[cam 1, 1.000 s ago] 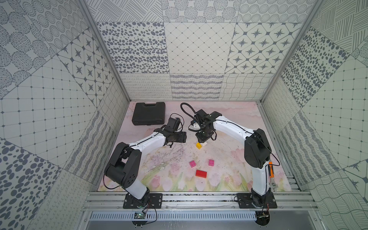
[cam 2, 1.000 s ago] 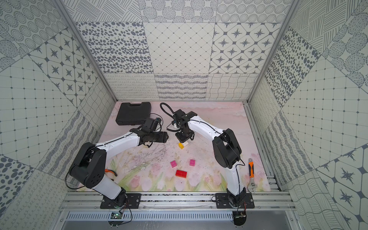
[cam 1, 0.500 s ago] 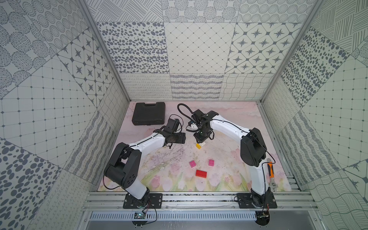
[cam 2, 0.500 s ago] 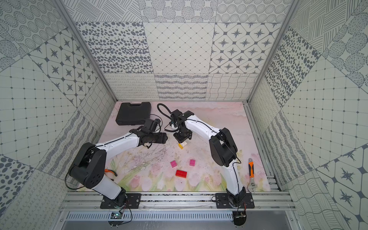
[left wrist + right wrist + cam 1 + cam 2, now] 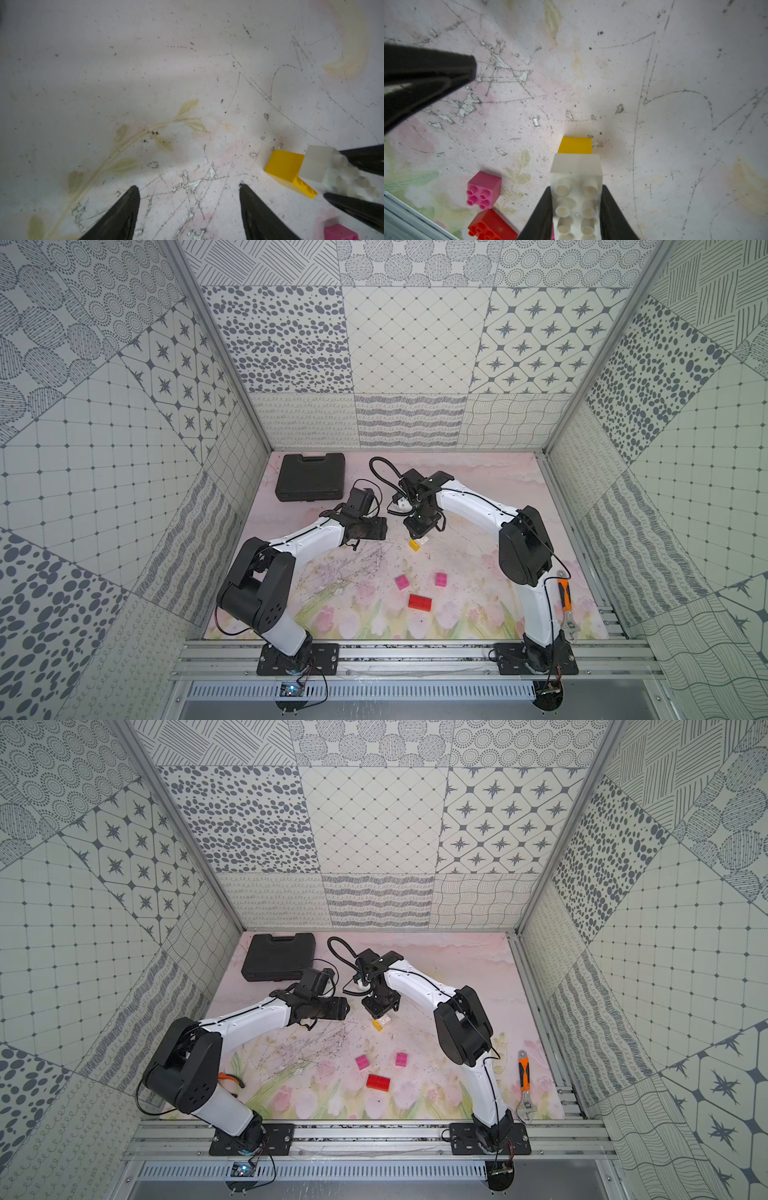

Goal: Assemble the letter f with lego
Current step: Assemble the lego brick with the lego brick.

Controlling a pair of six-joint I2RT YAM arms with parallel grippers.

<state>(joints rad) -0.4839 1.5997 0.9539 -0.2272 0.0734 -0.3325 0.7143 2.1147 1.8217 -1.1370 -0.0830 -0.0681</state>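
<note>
White rectangle [image 5: 576, 166] is clenched in the right gripper [image 5: 576, 188], its end against the tilted yellow square [image 5: 575, 145] near the middle of the mat [image 5: 478, 497] (whether the studs have seated I cannot tell). The left gripper [image 5: 188, 186] hangs spread and empty just beside. Step in hand, I judge: joining crossbar to foot. Next calls for a squared, firm press, then a pink square [image 5: 402, 582], lying with the red rectangle [image 5: 419, 602] nearer the mat's front edge

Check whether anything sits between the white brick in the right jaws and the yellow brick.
Nothing visible does. The white rectangular plastic brick, in the jaws of the right gripper, hangs right beside the yellow square plastic brick; the open left gripper stands aside.
</note>
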